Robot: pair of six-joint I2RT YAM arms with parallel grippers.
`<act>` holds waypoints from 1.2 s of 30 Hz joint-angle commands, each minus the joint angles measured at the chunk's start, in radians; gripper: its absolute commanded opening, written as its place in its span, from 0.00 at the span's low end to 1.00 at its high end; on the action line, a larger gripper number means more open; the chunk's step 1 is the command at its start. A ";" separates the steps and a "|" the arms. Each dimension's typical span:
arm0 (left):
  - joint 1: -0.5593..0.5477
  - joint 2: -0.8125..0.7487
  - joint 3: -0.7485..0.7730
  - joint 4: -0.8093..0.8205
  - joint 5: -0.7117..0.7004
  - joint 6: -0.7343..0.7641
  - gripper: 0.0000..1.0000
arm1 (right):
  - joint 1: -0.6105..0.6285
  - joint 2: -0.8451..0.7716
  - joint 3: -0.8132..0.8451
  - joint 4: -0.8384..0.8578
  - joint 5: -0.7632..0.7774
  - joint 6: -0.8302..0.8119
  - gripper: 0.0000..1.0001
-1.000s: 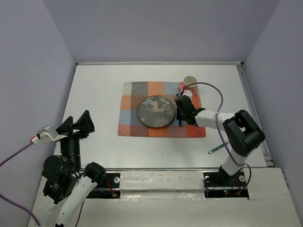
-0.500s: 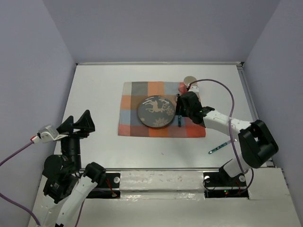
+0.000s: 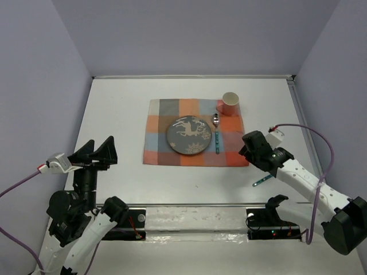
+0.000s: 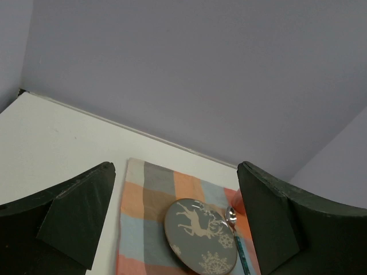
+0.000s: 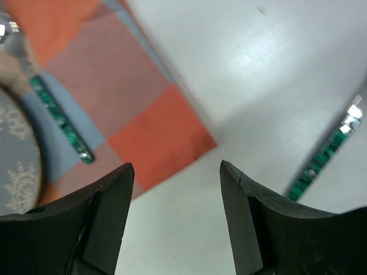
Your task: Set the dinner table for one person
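Left claw (image 3: pixel 97 150): hangs raised over the near left part of the white counter (image 3: pixel 120 114), fingers spread wide apart, grips nothing. Ahead of it and off to its right, well apart: a checked placemat (image 3: pixel 160 143) in orange, blue and grey, flat on the counter. In the wrist view, framed between the two dark fingers: a dark grey round plate (image 3: pixel 188 134) with a pale deer and snowflake pattern, in the middle of the placemat. Right claw (image 5: pixel 175 172): hovers low over the counter at the placemat's near right corner, fingers apart, clamps nothing. Seen between its fingers: only that orange corner of cloth and bare white counter. To the left of its left finger: a spoon (image 3: pixel 217 133) with a green handle, flat on the placemat just beside the plate's right edge, bowl toward the far side, handle toward the near side. To the right of its right finger, near but not touching: a second green-handled utensil (image 3: pixel 261 181), slanted on the bare counter off the cloth; cannot tell whether knife or fork. Farther ahead of the right claw, well apart: an orange-red cup (image 3: pixel 229 103), upright at the placemat's far right corner, just beyond the spoon's bowl.
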 commanded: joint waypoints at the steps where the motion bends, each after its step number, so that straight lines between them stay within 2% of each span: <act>1: -0.040 -0.135 0.001 0.039 -0.019 0.018 0.99 | -0.013 -0.090 -0.054 -0.288 0.038 0.291 0.65; 4: -0.068 -0.142 0.004 0.033 -0.028 0.015 0.99 | -0.053 -0.137 -0.077 -0.354 0.048 0.338 0.61; 5: -0.074 -0.147 0.005 0.031 -0.035 0.013 0.99 | -0.074 -0.147 -0.075 -0.356 0.042 0.348 0.56; 6: -0.084 -0.152 0.007 0.028 -0.039 0.012 0.99 | -0.118 -0.153 -0.069 -0.356 0.033 0.346 0.38; 7: -0.088 -0.162 0.007 0.028 -0.042 0.013 0.99 | -0.154 -0.144 -0.065 -0.356 0.041 0.332 0.35; 8: -0.092 -0.168 0.012 0.025 -0.047 0.012 0.99 | -0.201 -0.130 -0.060 -0.360 0.045 0.311 0.36; 9: -0.095 -0.173 0.013 0.021 -0.050 0.012 0.99 | -0.303 -0.115 -0.057 -0.365 0.039 0.262 0.38; 10: -0.100 -0.179 0.015 0.016 -0.055 0.009 0.99 | -0.342 -0.098 -0.055 -0.356 0.039 0.237 0.48; 12: -0.104 -0.196 0.019 0.010 -0.065 0.004 0.99 | -0.392 -0.066 -0.046 -0.354 0.025 0.225 0.54; 13: -0.107 -0.202 0.021 0.005 -0.068 0.003 0.99 | -0.416 -0.055 -0.048 -0.336 0.028 0.199 0.60; 14: -0.118 -0.207 0.024 -0.002 -0.071 0.000 0.99 | -0.433 -0.023 -0.042 -0.337 0.024 0.199 0.61; 16: -0.129 -0.205 0.027 -0.009 -0.075 -0.002 0.99 | -0.482 0.011 -0.029 -0.333 0.025 0.188 0.71; 17: -0.143 -0.205 0.030 -0.009 -0.073 -0.003 0.99 | -0.517 0.036 -0.023 -0.331 0.041 0.193 0.72; 19: -0.155 -0.207 0.035 -0.018 -0.079 -0.008 0.99 | -0.574 0.119 -0.008 -0.311 -0.016 0.199 0.69; 21: -0.169 -0.207 0.038 -0.024 -0.081 -0.011 0.99 | -0.574 0.155 0.003 -0.296 -0.053 0.206 0.69; 22: -0.175 -0.207 0.039 -0.027 -0.079 -0.013 0.99 | -0.574 0.172 -0.002 -0.299 -0.063 0.228 0.65; 26: -0.195 -0.207 0.041 -0.033 -0.079 -0.013 0.99 | -0.574 0.143 -0.020 -0.276 -0.102 0.199 0.62; 29: -0.200 -0.207 0.044 -0.035 -0.081 -0.013 0.99 | -0.574 0.178 -0.028 -0.236 -0.149 0.151 0.62; 36: -0.198 -0.205 0.044 -0.047 -0.099 -0.016 0.99 | -0.565 0.228 -0.123 -0.089 -0.257 0.130 0.52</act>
